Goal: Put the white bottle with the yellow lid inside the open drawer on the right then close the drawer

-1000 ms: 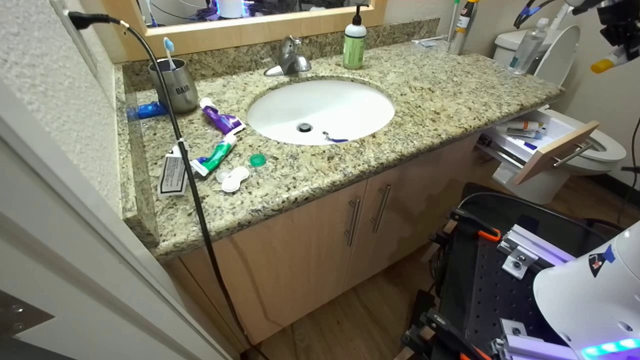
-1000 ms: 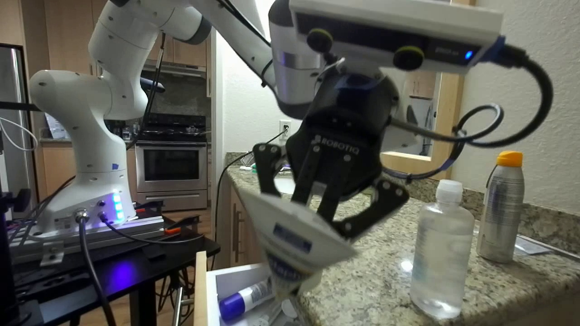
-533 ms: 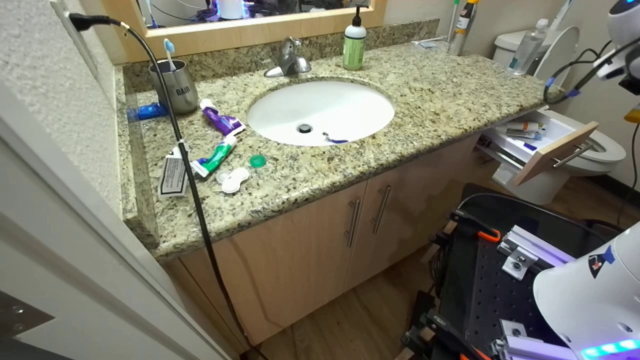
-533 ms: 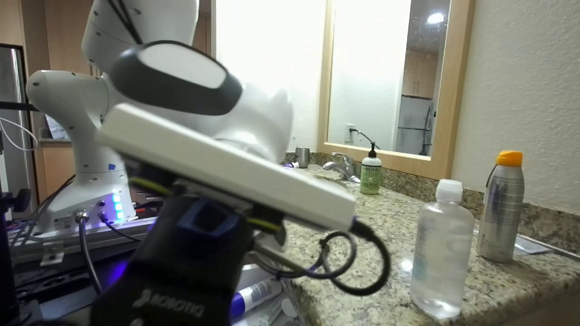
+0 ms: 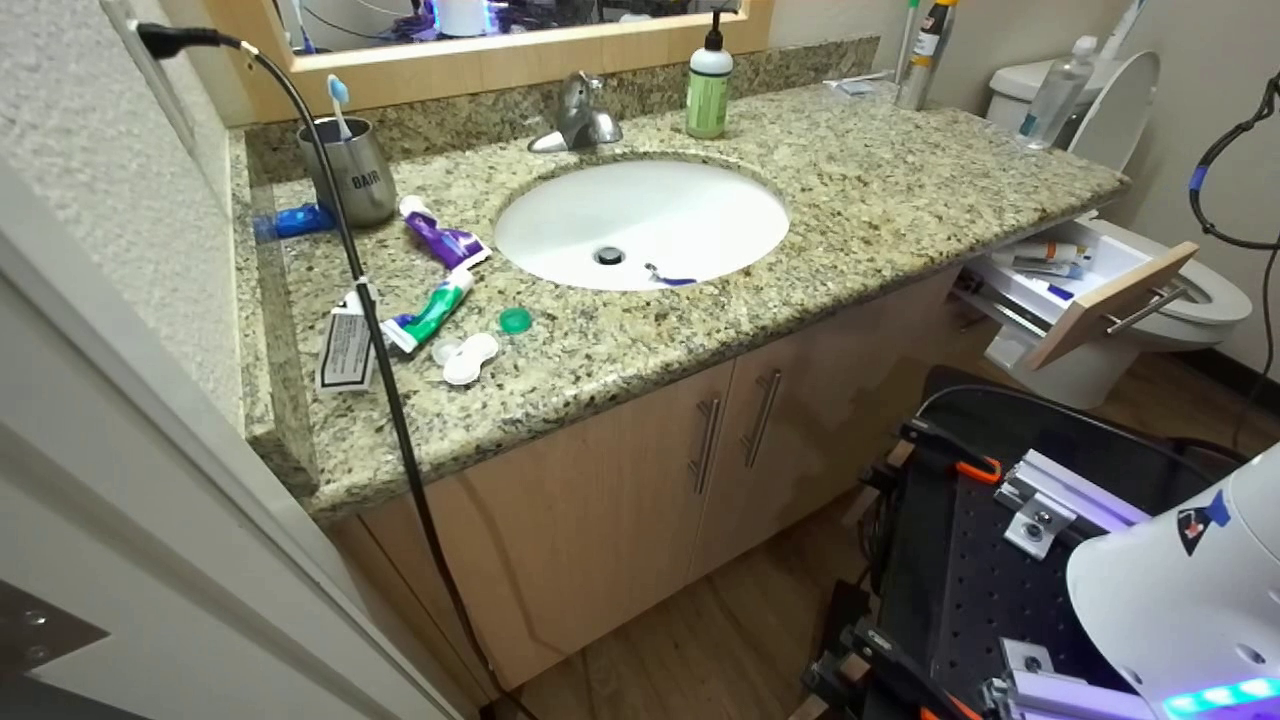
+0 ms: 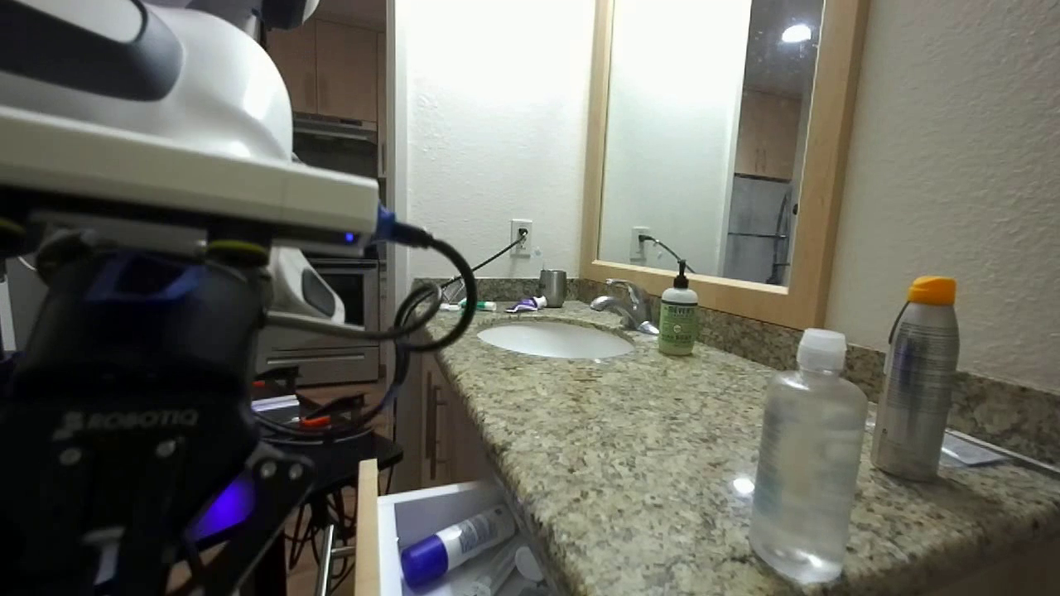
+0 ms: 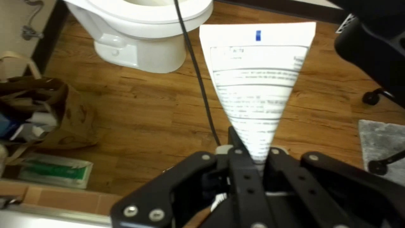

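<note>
Pincer (image 7: 255,151) on bottle (image 7: 258,85): wrist view only

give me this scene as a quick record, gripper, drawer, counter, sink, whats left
gripper: shut on white printed bottle, its wide flat end showing
drawer: open, purple-capped white container lying inside
counter: green pump soap bottle, clear bottle with white cap, orange-capped spray can, all upright
sink: small purple-blue item, too small to name
left to do: bottle into drawer, then close drawer

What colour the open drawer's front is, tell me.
Light tan; the drawer's front shows best in an exterior view.
</note>
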Robot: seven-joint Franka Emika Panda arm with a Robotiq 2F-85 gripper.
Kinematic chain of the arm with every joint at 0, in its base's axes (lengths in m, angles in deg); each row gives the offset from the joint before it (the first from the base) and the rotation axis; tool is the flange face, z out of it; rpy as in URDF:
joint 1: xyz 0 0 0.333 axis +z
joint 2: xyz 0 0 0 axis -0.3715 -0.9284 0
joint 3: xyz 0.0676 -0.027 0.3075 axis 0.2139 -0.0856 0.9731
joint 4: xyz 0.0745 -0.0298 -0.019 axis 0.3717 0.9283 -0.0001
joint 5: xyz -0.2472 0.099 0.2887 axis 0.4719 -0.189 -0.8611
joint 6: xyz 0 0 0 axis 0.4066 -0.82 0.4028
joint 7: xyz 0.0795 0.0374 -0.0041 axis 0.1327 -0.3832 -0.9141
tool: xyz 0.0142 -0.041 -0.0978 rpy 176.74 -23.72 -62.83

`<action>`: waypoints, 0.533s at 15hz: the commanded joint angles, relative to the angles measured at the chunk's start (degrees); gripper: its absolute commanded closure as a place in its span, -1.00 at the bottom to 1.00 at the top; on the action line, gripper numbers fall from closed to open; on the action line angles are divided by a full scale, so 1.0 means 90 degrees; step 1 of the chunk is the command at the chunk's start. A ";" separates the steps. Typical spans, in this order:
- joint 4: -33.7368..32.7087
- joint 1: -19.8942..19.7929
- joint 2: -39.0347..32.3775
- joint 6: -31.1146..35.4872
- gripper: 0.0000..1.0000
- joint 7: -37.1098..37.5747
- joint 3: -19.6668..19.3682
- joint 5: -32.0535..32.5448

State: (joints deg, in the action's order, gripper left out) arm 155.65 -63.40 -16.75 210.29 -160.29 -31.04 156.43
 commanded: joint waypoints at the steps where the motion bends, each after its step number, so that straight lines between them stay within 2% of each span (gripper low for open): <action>1: 0.0637 -0.0223 0.0715 0.1137 0.96 -0.0028 -0.0001 0.0244; 3: 0.0782 -0.0136 0.0826 0.1589 0.96 -0.0075 -0.0179 0.0498; 4: 0.1072 -0.0586 0.1133 0.1259 0.96 -0.0122 0.0491 0.0828; 6: 0.1162 -0.0163 0.1134 0.1276 0.96 0.0196 0.0170 0.1532; 8: 0.1235 0.0617 0.1045 0.1273 0.96 0.0983 -0.0334 0.2625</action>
State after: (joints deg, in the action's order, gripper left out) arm 164.12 -64.48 -8.86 221.75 -158.25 -30.11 169.82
